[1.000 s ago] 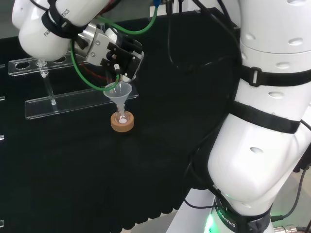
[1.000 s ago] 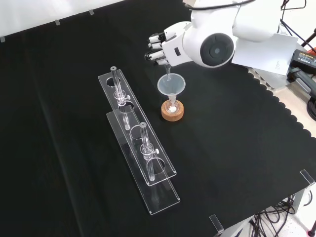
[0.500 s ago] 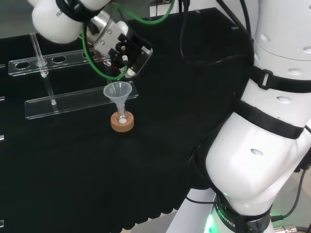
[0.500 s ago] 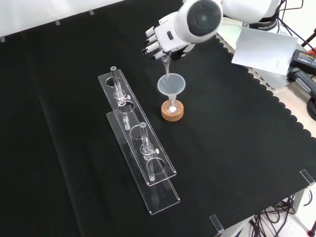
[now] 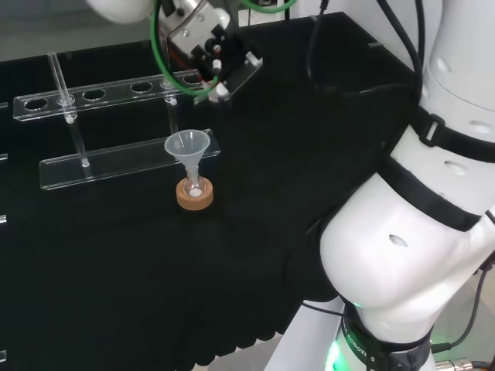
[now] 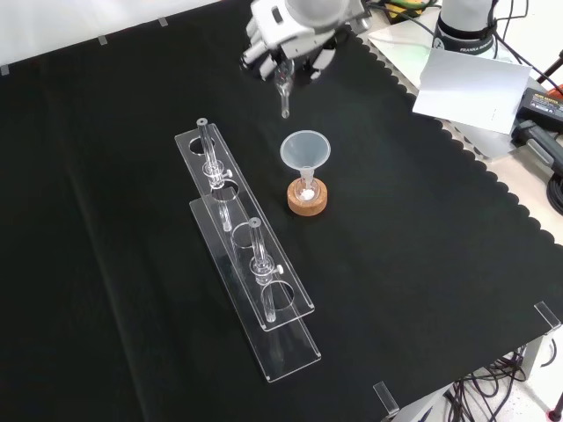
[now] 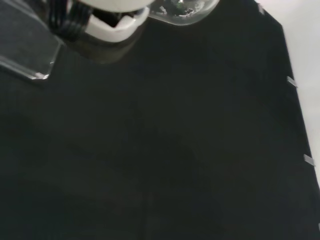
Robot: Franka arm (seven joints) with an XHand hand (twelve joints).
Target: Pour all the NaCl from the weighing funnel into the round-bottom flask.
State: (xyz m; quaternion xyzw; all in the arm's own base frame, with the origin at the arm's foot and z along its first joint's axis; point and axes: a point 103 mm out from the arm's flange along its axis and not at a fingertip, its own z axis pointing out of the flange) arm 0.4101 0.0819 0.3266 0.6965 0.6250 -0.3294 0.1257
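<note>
One counter [image 6: 422, 264] under black cloth carries everything; in the front view its right edge is scalloped and its near right half lies bare and open. The white arm [image 5: 418, 232] fills the right of the head view.

One long clear rack with two tiers stands on the left of the front view, running from the middle toward the near edge. Two thin clear posts can be made out standing in it in the front view, one at the far end [image 6: 203, 141] and one farther along.

One hand [image 6: 290, 26] hangs at the top of the front view, high above the cloth. Its fingers [image 6: 264, 61] are curled round one small glass scoop [image 6: 283, 92], whose thin spout points straight down, above and beyond the funnel and apart from it. The wrist view shows the scoop's rounded bowl [image 7: 185, 7] beside a white part of the hand [image 7: 107, 22].

One clear funnel [image 6: 304, 151] stands upright in the neck of one small round flask [image 6: 306, 189], which sits on one cork ring [image 6: 307, 199] just right of the rack in the front view. A little white powder shows in the flask. Open cloth lies all round the ring except on the rack side.
</note>
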